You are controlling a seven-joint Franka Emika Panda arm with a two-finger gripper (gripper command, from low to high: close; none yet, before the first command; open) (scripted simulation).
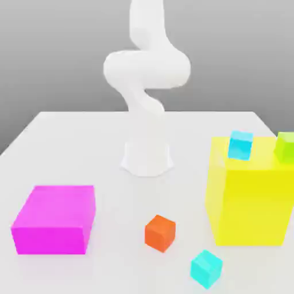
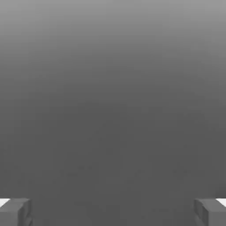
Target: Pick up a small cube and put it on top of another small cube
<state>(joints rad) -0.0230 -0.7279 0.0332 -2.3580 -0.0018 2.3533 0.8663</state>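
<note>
Gripper (image 2: 113, 212) spread wide, facing grey backdrop; orange-red cube (image 1: 159, 232) on table (image 1: 69, 143).

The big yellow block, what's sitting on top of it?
On top of the yellow block sit two little cubes: a cyan cube and, toward the exterior view's right, a green cube. The block's back and underside are hidden, so anything there can't be seen.
</note>
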